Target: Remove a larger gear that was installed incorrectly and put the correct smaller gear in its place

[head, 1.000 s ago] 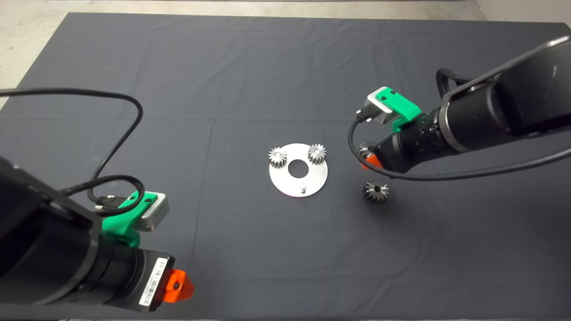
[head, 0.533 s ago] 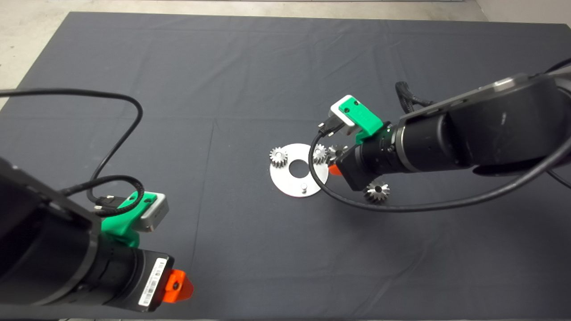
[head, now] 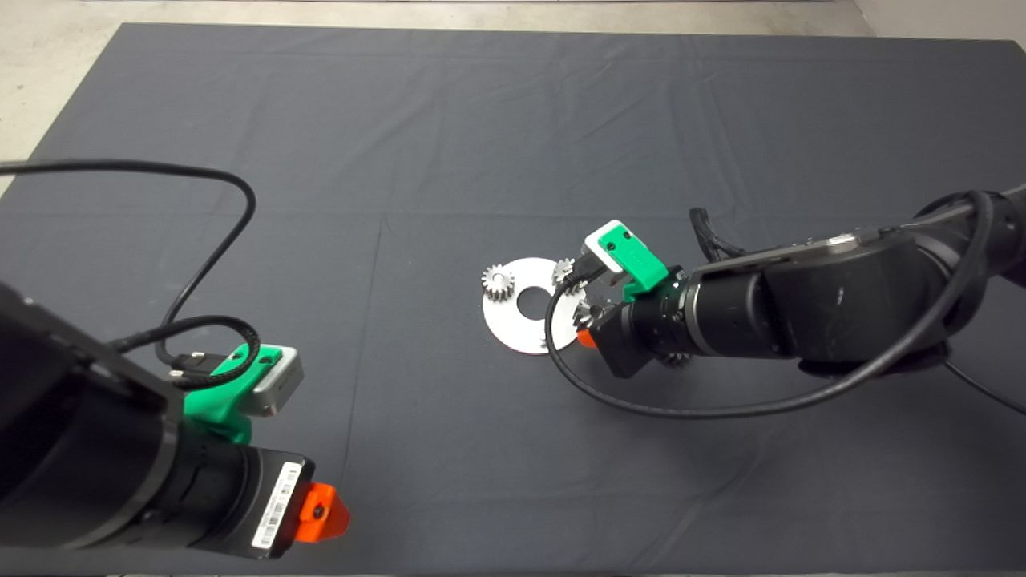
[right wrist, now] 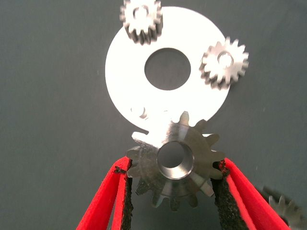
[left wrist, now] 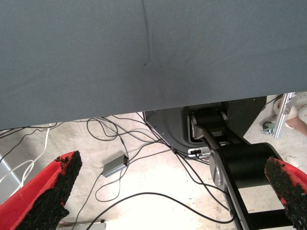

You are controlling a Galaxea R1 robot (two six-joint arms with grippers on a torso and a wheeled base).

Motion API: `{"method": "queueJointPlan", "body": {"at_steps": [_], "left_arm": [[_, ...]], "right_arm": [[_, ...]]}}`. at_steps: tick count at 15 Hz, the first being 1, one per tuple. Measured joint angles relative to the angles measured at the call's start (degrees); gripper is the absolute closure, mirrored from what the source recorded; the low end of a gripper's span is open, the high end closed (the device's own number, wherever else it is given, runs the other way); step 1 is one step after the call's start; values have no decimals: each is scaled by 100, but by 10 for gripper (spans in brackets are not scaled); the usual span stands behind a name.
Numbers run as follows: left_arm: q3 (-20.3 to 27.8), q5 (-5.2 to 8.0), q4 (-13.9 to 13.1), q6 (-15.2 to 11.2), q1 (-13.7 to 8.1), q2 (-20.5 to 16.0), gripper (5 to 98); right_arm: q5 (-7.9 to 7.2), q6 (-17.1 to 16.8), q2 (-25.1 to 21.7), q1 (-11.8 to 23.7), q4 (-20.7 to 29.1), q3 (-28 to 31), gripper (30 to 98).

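Observation:
My right gripper (right wrist: 172, 168) is shut on the smaller gear (right wrist: 176, 162), a dark steel gear with a round centre hole, gripped by its teeth. It hangs over the edge of the silver disc plate (right wrist: 125, 72), next to the plate's bare peg (right wrist: 140, 111). In the head view the gripper (head: 585, 328) is at the plate's right front edge (head: 506, 330). The larger gear (right wrist: 284, 211) lies on the mat beside it; in the head view only its edge (head: 676, 360) peeks out under the right arm. My left gripper (head: 321, 513) is open and empty at the lower left.
Two pale silver small gears (right wrist: 140, 19) (right wrist: 224, 62) sit on pegs on the plate, also seen in the head view (head: 498, 282) (head: 563, 272). The right arm's black cable (head: 561, 365) loops over the plate's right side. The left wrist view shows floor cables (left wrist: 144, 143) beyond the mat.
My right arm has swung left and toward the front with the smaller gear, from right of the plate to over its edge. It now covers the larger gear. The left arm has not moved.

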Motion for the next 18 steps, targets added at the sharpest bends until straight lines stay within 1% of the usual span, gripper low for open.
{"method": "queueJointPlan", "body": {"at_steps": [1, 3, 7, 9, 10, 13, 16, 18], "left_arm": [[0, 0, 0, -11, 0, -2, 54], [0, 0, 0, -11, 0, -2, 54], [0, 0, 0, -16, 0, -2, 54], [0, 0, 0, -24, 0, -2, 54], [0, 0, 0, -24, 0, -2, 54], [0, 0, 0, -27, 0, -2, 54], [0, 0, 0, -27, 0, -2, 54], [0, 2, 0, -27, 0, -2, 54]], "right_arm": [[9, 0, 5, -41, -178, 0, 913], [30, 0, 33, -155, -372, 0, 913], [6, -2, 104, -223, -445, 0, 913], [28, -35, 204, -309, -465, 0, 913], [19, -75, 240, -383, -462, -1, 913], [1, -439, 355, -557, -468, -28, 914], [5, -499, 482, -623, -506, -239, 914], [-33, -689, 498, -670, -522, -353, 914]]}}
